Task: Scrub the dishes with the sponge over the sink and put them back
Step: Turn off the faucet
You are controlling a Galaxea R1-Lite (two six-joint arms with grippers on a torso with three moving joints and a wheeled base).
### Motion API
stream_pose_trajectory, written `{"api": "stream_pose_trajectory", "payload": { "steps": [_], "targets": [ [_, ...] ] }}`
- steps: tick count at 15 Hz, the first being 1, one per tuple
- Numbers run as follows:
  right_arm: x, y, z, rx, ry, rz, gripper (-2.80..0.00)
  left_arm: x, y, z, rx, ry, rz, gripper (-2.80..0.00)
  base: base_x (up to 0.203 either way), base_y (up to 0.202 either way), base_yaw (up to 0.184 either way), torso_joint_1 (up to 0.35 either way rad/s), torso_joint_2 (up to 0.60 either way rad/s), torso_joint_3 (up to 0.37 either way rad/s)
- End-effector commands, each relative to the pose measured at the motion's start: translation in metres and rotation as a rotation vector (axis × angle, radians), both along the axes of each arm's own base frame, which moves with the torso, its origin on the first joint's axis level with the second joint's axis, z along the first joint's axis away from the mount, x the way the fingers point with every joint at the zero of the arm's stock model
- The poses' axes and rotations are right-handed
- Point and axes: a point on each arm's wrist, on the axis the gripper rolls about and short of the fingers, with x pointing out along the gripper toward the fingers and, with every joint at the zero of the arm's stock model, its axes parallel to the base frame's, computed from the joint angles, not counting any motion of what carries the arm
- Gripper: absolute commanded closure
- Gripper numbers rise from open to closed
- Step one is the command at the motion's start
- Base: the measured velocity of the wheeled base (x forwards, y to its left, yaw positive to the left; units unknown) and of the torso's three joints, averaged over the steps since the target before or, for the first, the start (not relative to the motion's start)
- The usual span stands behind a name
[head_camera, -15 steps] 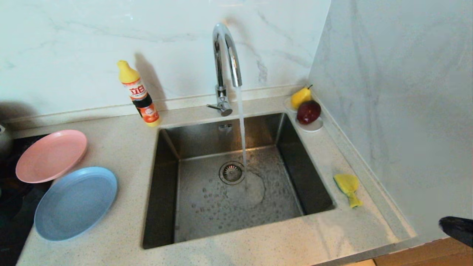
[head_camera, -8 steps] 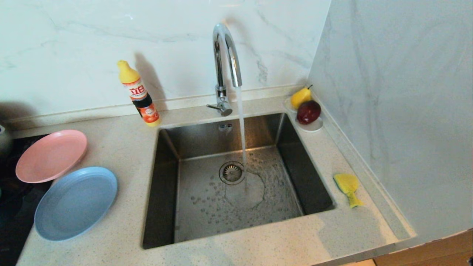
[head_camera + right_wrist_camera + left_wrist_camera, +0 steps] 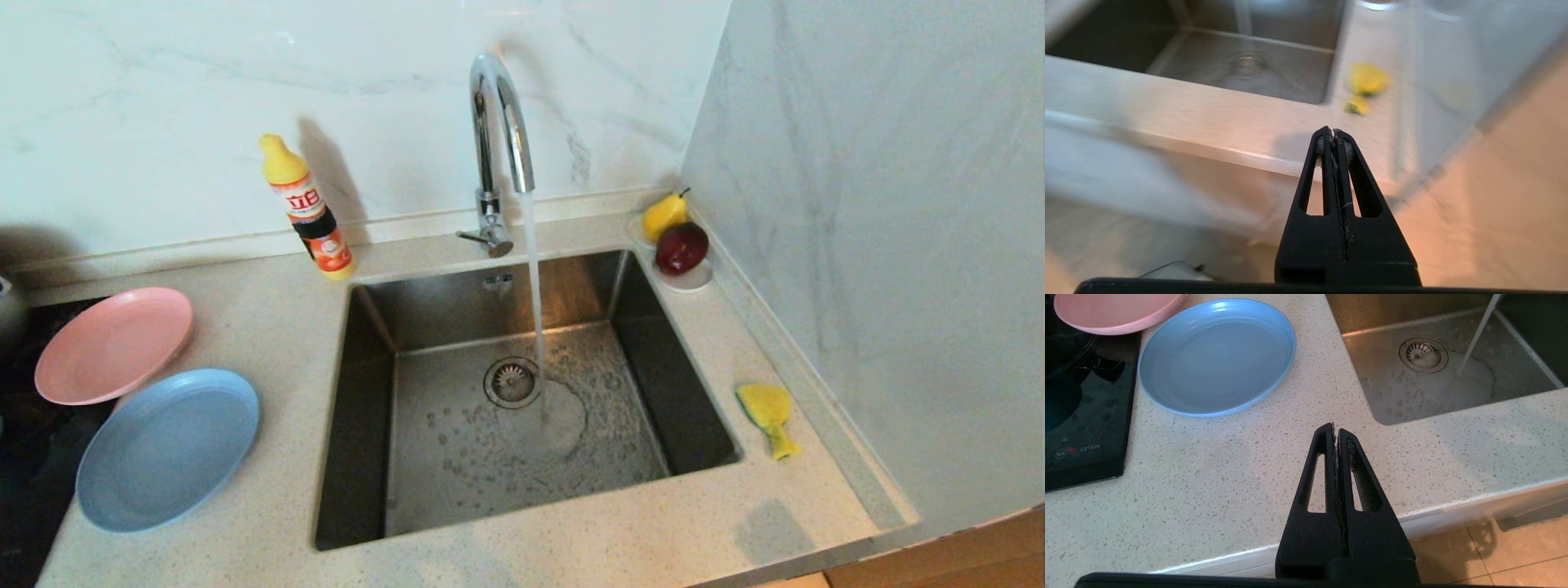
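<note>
A pink plate (image 3: 113,343) and a light-blue plate (image 3: 167,447) lie on the counter left of the sink (image 3: 367,392); the pink one partly overlaps a black hob. Water runs from the chrome tap (image 3: 500,139) into the basin. The yellow sponge (image 3: 768,416) lies on the counter right of the sink. Neither arm shows in the head view. My left gripper (image 3: 1335,428) is shut and empty, held back over the counter's front edge, short of the blue plate (image 3: 1216,355). My right gripper (image 3: 1333,132) is shut and empty, off the counter's front edge, with the sponge (image 3: 1367,79) ahead of it.
An orange-and-yellow detergent bottle (image 3: 306,208) stands behind the sink's left corner. A white saucer (image 3: 694,279) with a yellow pear (image 3: 664,214) and a red apple (image 3: 682,247) sits at the back right. A marble wall (image 3: 882,245) closes the right side. The black hob (image 3: 1077,416) lies far left.
The right arm's dark tip, seen at the right edge of the head view one second ago, has drawn back out of that view. The plates, the sponge and the left gripper have not moved.
</note>
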Motion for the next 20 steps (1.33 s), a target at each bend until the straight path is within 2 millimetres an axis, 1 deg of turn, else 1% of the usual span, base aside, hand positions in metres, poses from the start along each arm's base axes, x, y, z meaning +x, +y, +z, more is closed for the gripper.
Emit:
{"api": "stream_pose_trajectory", "payload": {
  "steps": [1, 3, 4, 5, 8, 20],
  "targets": [
    [-0.006, -0.002, -0.021, 0.013, -0.054, -0.108, 0.00, 0.000, 0.000, 0.000, 0.000, 0.002, 0.001, 0.00, 0.000, 0.000, 0.000, 0.000, 0.00, 0.000],
    [-0.004, -0.007, -0.026, 0.024, -0.019, -0.292, 0.00, 0.000, 0.000, 0.000, 0.001, 0.001, 0.000, 0.00, 0.000, 0.000, 0.000, 0.000, 0.00, 0.000],
    [-0.003, -0.008, -0.031, 0.021, 0.016, -0.348, 0.00, 0.000, 0.000, 0.000, 0.000, 0.002, 0.001, 0.00, 0.000, 0.000, 0.000, 0.000, 0.00, 0.000],
    [-0.003, -0.007, -0.036, 0.006, 0.061, -0.324, 0.00, 0.000, 0.000, 0.000, 0.000, 0.002, 0.001, 0.00, 0.000, 0.000, 0.000, 0.000, 0.00, 0.000],
    [-0.003, -0.007, -0.037, 0.047, 0.083, -0.313, 0.00, 0.000, 0.000, 0.000, 0.001, 0.001, 0.001, 0.00, 0.000, 0.000, 0.000, 0.000, 0.00, 0.000],
    [-0.003, -0.007, -0.037, 0.056, 0.083, -0.316, 0.00, 0.001, 0.000, 0.000, 0.012, -0.017, -0.002, 0.00, 0.000, 0.000, 0.000, 0.000, 0.00, 0.000]
  ]
}}
